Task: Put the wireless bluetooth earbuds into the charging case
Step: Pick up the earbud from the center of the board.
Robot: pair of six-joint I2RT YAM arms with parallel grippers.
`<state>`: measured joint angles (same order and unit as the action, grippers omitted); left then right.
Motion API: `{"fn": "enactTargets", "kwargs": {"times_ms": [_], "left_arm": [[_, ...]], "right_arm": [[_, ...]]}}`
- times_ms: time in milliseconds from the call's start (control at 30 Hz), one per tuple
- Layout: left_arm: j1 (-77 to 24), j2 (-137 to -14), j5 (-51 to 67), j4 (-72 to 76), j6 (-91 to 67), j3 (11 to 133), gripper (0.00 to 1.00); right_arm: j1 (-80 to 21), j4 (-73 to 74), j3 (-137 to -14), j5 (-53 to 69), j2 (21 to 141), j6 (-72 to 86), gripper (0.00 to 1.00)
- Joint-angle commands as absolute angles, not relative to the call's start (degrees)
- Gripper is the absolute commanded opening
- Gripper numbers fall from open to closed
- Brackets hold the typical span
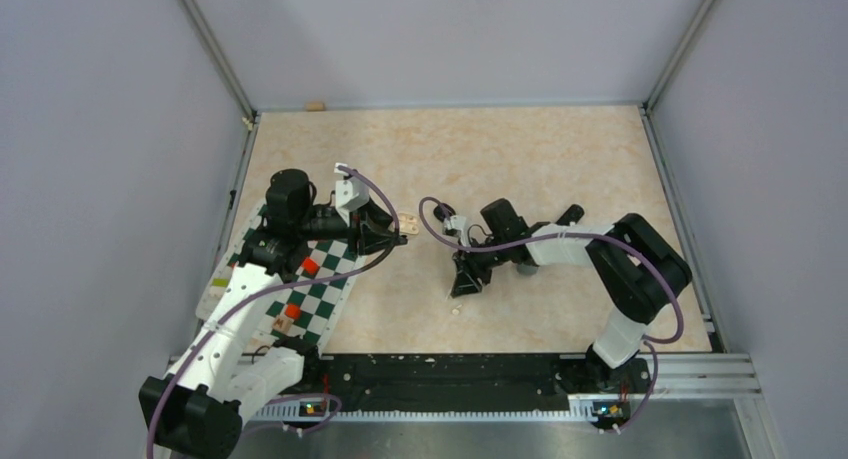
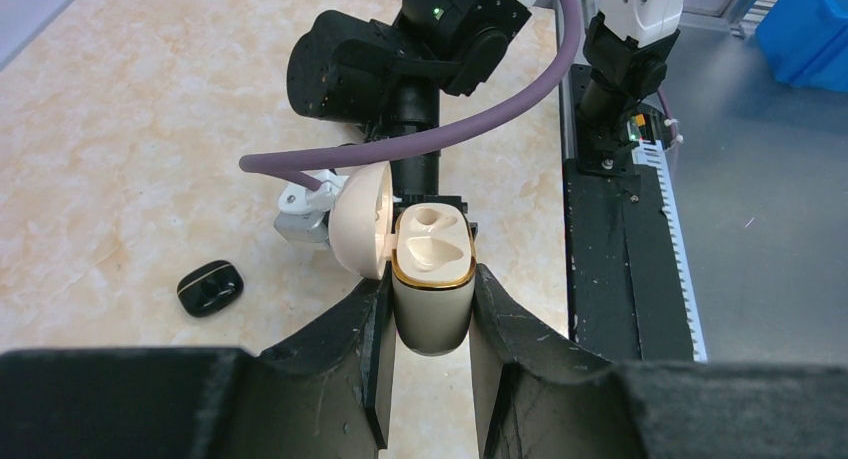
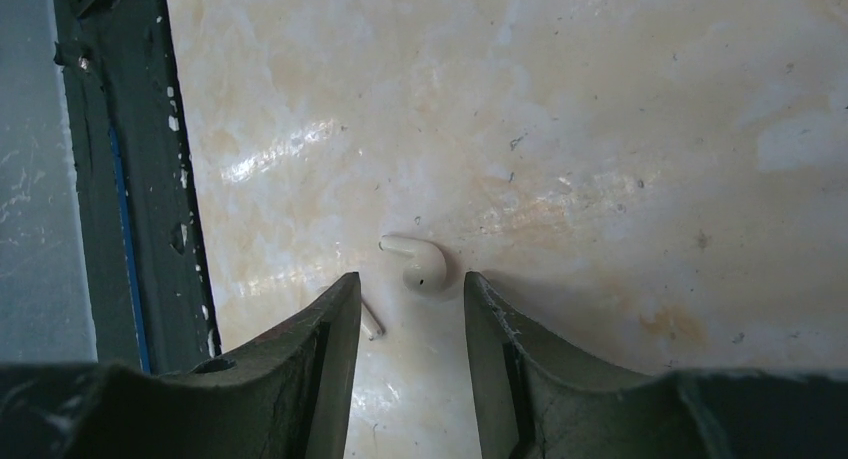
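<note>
A cream charging case [image 2: 430, 317] with a gold rim stands upright with its lid [image 2: 358, 219] swung open, and both sockets look bare. My left gripper [image 2: 432, 277] is shut on its body, left of centre in the top view [image 1: 388, 233]. One white earbud [image 3: 420, 264] lies on the table just past the tips of my right gripper [image 3: 410, 284], in line with the gap. The stem of another white earbud [image 3: 371, 324] pokes out from under the left finger [image 3: 335, 349]. The right gripper [image 1: 466, 282] hangs open over the table, nothing between its fingers.
A small black oval case [image 2: 210, 287] lies on the table right of the cream case. A green-and-white checkered mat [image 1: 322, 291] with red squares sits under the left arm. A black rail [image 1: 450, 371] runs along the near edge, close to the earbuds [image 3: 130, 199].
</note>
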<state>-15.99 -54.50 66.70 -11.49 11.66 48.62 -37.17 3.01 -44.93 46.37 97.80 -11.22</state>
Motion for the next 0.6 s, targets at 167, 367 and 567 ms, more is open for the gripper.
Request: {"fn": "enactTargets", "kwargs": {"times_ms": [167,367,567], "left_arm": [[-15.73,-53.83,68.57,-8.35,11.05,48.38,0.09],[-15.73,-53.83,68.75,-8.35,10.94,48.28,0.09],[-15.72,-53.96,68.99,-8.22,11.07,48.29,0.09]], "right_arm": [[-40.5,4.08,-46.98,43.7,100.18,-13.64,0.42],[-40.65,4.62,-47.11,43.23,100.24,-14.49,0.25],[-40.77,4.26,-47.32,43.03,100.27,-14.03,0.12]]}}
